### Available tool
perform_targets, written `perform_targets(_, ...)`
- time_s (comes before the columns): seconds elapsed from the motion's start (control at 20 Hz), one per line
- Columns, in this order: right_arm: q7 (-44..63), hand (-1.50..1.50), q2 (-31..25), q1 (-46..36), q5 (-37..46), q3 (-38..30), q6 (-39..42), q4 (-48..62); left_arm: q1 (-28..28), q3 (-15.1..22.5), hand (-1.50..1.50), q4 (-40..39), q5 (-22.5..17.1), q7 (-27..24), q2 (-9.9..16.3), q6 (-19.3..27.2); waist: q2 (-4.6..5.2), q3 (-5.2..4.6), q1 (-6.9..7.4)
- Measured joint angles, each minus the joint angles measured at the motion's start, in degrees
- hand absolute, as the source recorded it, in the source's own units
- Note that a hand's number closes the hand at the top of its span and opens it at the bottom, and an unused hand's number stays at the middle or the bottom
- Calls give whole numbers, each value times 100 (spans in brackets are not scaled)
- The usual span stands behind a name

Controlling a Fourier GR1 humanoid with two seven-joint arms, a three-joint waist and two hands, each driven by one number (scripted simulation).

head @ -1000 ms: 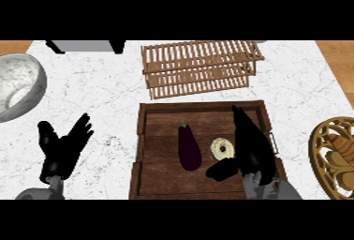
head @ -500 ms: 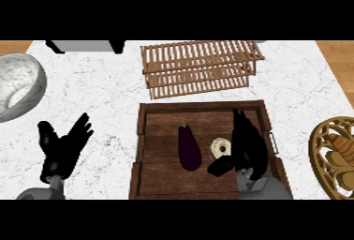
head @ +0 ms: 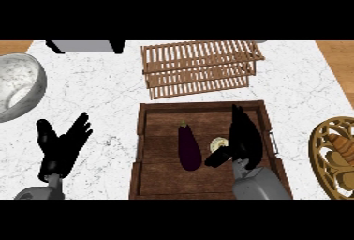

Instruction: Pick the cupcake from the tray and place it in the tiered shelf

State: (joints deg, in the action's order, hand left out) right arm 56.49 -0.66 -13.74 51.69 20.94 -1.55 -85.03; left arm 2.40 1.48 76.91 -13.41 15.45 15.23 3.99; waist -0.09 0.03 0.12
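A dark wooden tray lies in the middle of the counter. In it sit a purple eggplant and, to its right, a pale cupcake, partly hidden. My right hand hovers over the tray's right half with its fingers straight and pointing away. Its thumb reaches across the cupcake's near side. The fingers are not curled round the cupcake. The slatted wooden tiered shelf stands behind the tray. My left hand rests open on the counter at the lower left, fingers up.
A large white bowl sits at the left edge. A wicker basket with bread stands at the right edge. A grey appliance is at the back left. Bare marble lies between the tray and the bowl.
My right hand has moved slightly forward and shifted slightly left, settling beside the cupcake, which shows less than before. The left hand has stayed still.
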Motion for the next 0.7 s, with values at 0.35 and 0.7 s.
perform_targets(0.35,-461,150,-40,-146,-259,183,540,427,47,-88,0,-51,103,-14,-75,-65,-45,-36,13)
perform_targets(0.7,-833,150,-8,-34,-416,426,286,363,51,-168,0,-65,246,-25,-204,-75,-42,-30,-12)
